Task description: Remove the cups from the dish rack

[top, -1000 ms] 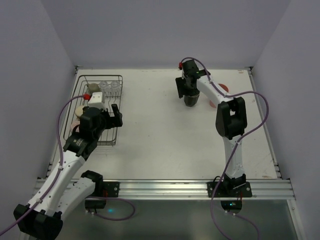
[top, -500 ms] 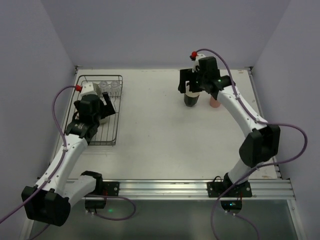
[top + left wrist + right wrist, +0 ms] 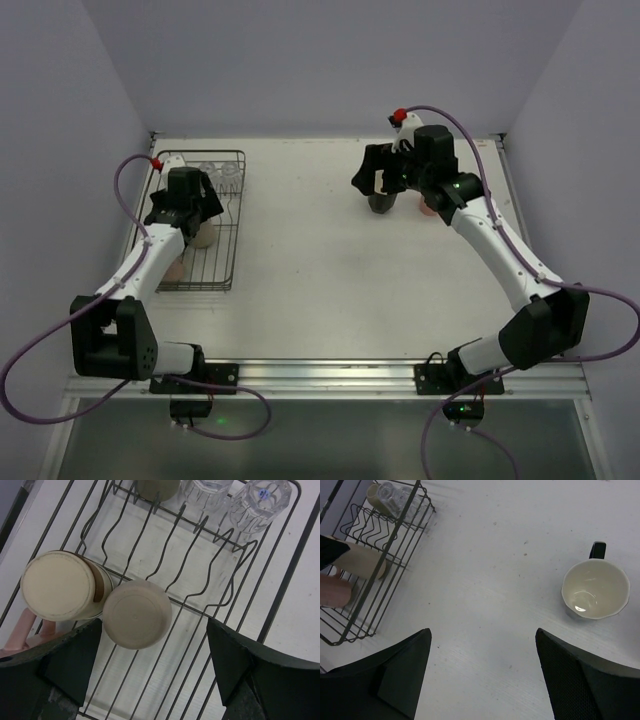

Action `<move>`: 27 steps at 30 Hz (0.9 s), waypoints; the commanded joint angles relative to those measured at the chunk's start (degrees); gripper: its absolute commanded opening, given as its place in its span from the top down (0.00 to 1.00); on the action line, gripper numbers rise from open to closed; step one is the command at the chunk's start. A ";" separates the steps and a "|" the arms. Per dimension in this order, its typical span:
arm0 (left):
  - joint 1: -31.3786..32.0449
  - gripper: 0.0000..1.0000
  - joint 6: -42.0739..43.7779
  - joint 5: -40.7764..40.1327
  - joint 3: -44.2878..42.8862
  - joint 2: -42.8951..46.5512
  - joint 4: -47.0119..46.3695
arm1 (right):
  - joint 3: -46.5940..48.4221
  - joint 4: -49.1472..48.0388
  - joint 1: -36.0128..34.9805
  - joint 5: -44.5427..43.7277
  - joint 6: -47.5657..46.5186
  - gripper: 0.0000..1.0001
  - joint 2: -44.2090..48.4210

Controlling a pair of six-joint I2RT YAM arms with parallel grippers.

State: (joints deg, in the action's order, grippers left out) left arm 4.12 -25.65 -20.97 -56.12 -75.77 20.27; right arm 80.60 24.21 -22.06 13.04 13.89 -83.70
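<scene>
Left gripper [image 3: 160,680]: wide open, empty, poised over the beige tumbler [image 3: 137,612], upturned in the rack [image 3: 195,288] and seemingly touching a cream cup [image 3: 59,584]. Right gripper [image 3: 485,680]: equally wide, empty, above bare desk [image 3: 485,570] beside the black mug [image 3: 595,590], already out and upright. Likely trouble: closing off-centre and catching the cream cup too, or snagging a finger on wire, tipping cups or dragging the rack.
</scene>
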 commanded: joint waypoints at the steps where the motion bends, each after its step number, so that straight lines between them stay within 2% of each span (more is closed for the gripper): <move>1: -0.95 0.11 -2.04 -3.37 -1.80 -2.45 -2.61 | -0.18 -3.55 -0.17 2.08 0.70 0.13 4.33; 7: -2.01 0.14 -1.51 -4.25 -2.42 -5.88 -3.31 | -0.71 -4.34 -0.35 3.22 1.31 0.14 5.30; 10: -2.36 0.21 -1.33 -3.55 -2.42 -7.11 -3.31 | -0.88 -4.34 -0.35 3.57 1.40 0.14 5.39; 11: -2.45 0.29 -1.33 -3.38 -2.33 -7.37 -3.40 | -0.97 -4.43 -0.43 3.57 1.49 0.14 5.30; 12: -2.54 0.32 -1.33 -3.20 -2.16 -7.46 -3.48 | -1.06 -4.52 -0.44 3.57 1.49 0.14 5.39; 15: -3.15 0.57 -2.21 -4.34 -2.86 -7.03 -1.56 | -1.14 -4.52 -0.44 5.41 1.93 0.14 5.92; 16: -3.33 0.69 -2.13 -3.04 -2.77 -6.42 -1.64 | -1.23 -4.87 -0.44 6.64 2.45 0.14 6.79; 19: -3.33 0.83 -2.12 0.30 -1.63 -2.03 -2.52 | -3.07 -8.54 -0.70 11.21 5.69 0.14 10.03; 23: -3.24 0.86 -2.04 7.23 0.12 6.13 -2.52 | -8.16 -16.63 -2.28 14.99 12.99 0.13 13.90; 27: -3.15 0.88 -2.65 12.09 3.20 14.31 -2.87 | -11.77 -23.84 -7.10 15.88 19.92 0.12 14.88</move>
State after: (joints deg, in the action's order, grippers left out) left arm 1.26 -27.16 -14.33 -54.72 -67.35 19.49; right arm 70.78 9.52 -26.37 25.47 26.30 -70.02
